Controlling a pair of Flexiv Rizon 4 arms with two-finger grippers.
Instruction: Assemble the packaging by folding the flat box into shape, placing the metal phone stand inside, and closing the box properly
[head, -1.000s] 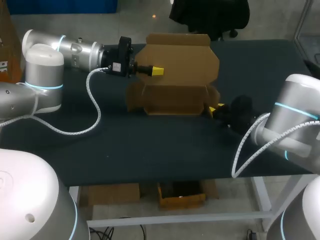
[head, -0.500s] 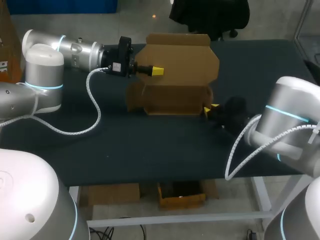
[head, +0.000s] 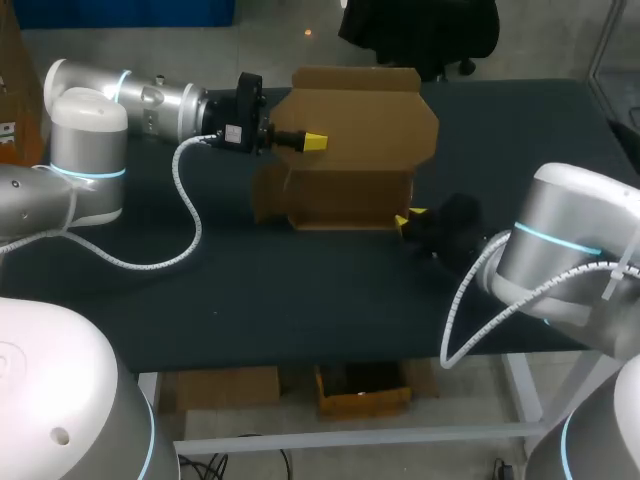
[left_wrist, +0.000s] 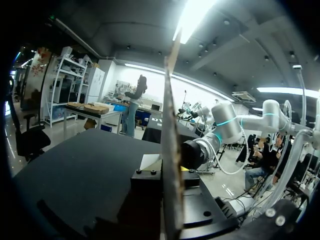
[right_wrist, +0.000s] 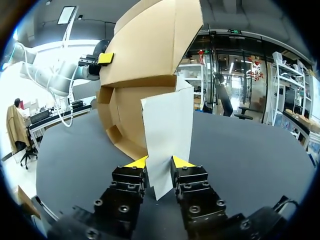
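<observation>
Dark table (head: 300, 295): left gripper (head: 314, 142) clamps box (head: 360, 130) upright; right gripper (right_wrist: 159, 163), part open around side flap (right_wrist: 167, 125), should fold it inward squarely.

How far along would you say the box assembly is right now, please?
Done: the box is partly folded, its lid raised. In hand: the left arm pinches the lid in its jaws, and the right arm has a side flap loose between its part-open fingers. Left: finishing the folds, putting in the stand, which is not in view, and closing.
</observation>
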